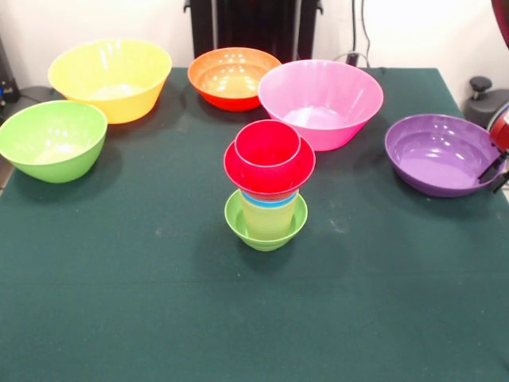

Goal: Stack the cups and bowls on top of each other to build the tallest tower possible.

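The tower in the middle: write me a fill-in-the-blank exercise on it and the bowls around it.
1. The tower has the small ____ bowl as its base.
2. The topmost piece is the ____ cup.
3. The orange bowl stands between the large yellow bowl and the ____ bowl.

Missing words: lime-green; red; pink.

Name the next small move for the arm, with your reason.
Probably lift the purple bowl: the gripper sits at its right rim, and that bowl is still loose beside the tower, whose top is the red cup. I cannot tell the gripper's state.
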